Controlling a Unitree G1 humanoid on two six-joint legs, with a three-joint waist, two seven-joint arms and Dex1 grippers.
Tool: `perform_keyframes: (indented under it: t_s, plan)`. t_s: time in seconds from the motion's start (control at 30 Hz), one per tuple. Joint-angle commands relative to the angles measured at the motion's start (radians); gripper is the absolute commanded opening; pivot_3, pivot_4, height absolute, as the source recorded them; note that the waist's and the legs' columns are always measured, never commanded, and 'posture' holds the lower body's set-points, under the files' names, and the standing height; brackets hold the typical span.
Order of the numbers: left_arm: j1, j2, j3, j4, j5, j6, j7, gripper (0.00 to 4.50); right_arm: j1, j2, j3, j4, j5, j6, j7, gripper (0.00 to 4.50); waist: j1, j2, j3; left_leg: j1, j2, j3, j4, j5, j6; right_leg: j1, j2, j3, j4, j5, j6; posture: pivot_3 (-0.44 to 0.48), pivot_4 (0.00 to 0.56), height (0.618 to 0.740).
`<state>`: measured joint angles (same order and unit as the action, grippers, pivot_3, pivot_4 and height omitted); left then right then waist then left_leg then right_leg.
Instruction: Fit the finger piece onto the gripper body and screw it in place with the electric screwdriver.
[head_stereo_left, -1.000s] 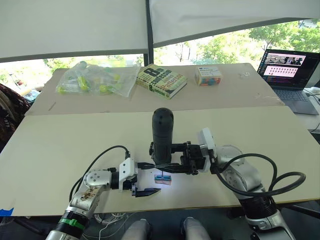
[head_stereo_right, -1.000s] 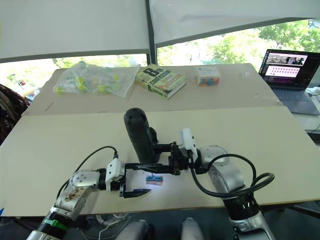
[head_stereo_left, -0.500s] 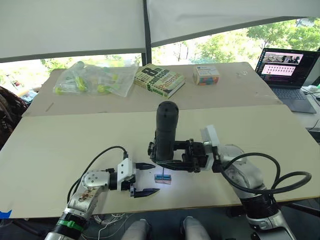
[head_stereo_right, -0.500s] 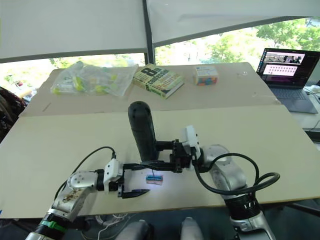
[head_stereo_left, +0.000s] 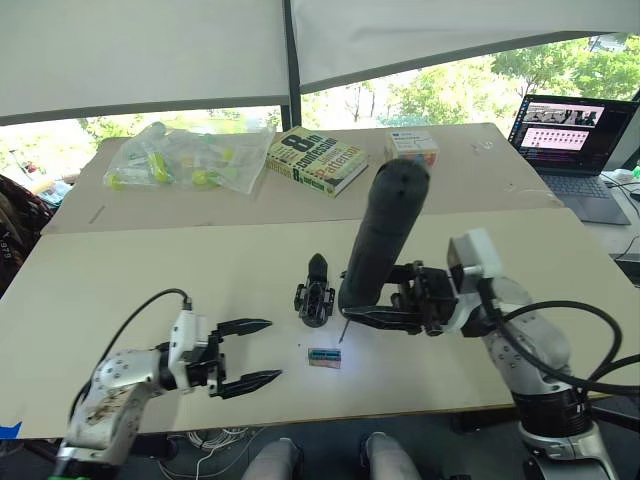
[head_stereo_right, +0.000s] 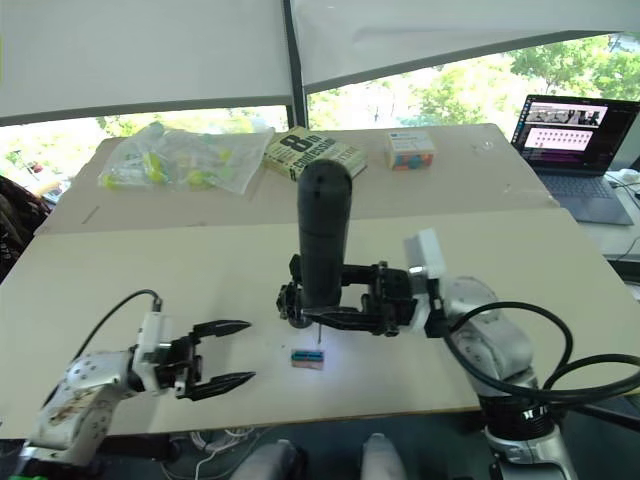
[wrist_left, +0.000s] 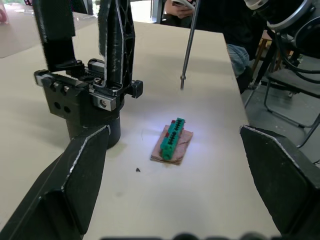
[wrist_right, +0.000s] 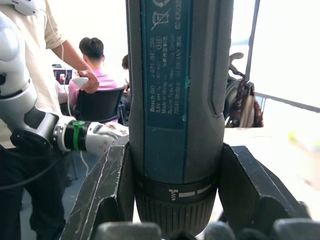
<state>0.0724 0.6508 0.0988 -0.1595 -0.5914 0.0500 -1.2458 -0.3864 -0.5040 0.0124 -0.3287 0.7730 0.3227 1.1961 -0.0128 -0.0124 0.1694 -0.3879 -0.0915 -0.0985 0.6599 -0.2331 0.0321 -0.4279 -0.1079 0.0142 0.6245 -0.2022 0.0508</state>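
Observation:
The gripper body (head_stereo_left: 316, 297) stands on the table at centre, a small black block. In the left wrist view the gripper body (wrist_left: 82, 102) carries two black pointed uprights; I cannot tell which is the finger piece. My right gripper (head_stereo_left: 392, 312) is shut on the electric screwdriver (head_stereo_left: 385, 232), which leans right with its thin bit (wrist_left: 188, 45) hanging just above the table, right of the body. A small green strip on a brown pad (head_stereo_left: 323, 357) lies lit under the bit. My left gripper (head_stereo_left: 270, 350) is open and holds nothing, left of the body and apart from it.
At the back lie a plastic bag of yellow-green items (head_stereo_left: 185, 160), a book (head_stereo_left: 318, 160) and a small colourful box (head_stereo_left: 412, 148). A laptop (head_stereo_left: 575, 135) stands at the far right. The table's front edge (head_stereo_left: 330, 415) is close. Seated people appear behind in the right wrist view.
My left gripper has drawn back to the left, away from the gripper body. The right arm has carried the screwdriver right and tilted it, uncovering the gripper body.

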Motion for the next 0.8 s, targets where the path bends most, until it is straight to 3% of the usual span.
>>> perform_keyframes:
  t_s: [0.03,0.27,0.57,0.8]
  plan:
    - [0.038,0.033,0.104,-0.005,-0.036,0.011,0.014,4.39,-0.014,-0.027,-0.072,-0.059,0.067,0.012,-0.003,1.91,0.001,0.000,0.000,0.000,0.000,0.000,0.000,0.000,0.000,0.000,0.000,0.000,0.000,0.000,0.000,0.000,0.150,0.740]
    - [-0.009,0.003,0.087,0.090,0.049,-0.011,0.051,4.39,-0.045,-0.039,-0.088,-0.043,0.076,0.025,-0.011,1.91,0.005,0.000,0.000,0.000,0.000,0.000,0.000,0.000,0.000,0.001,0.000,0.000,0.000,0.000,0.000,0.000,0.150,0.740]
    - [-0.253,-0.117,-0.115,0.243,0.256,-0.024,0.159,4.39,-0.097,-0.020,-0.075,-0.043,0.072,0.055,-0.035,1.91,0.016,-0.001,0.000,-0.001,-0.001,0.000,0.000,0.000,0.000,0.000,0.000,-0.001,-0.001,0.000,0.000,0.000,0.150,0.740]
    - [-0.344,-0.184,-0.185,0.327,0.311,-0.047,0.174,4.39,-0.107,-0.025,-0.078,-0.055,0.076,0.076,-0.052,1.91,0.013,-0.001,0.000,-0.001,-0.001,0.000,0.000,0.000,0.000,-0.001,0.000,0.000,0.000,0.000,0.000,0.000,0.150,0.740]
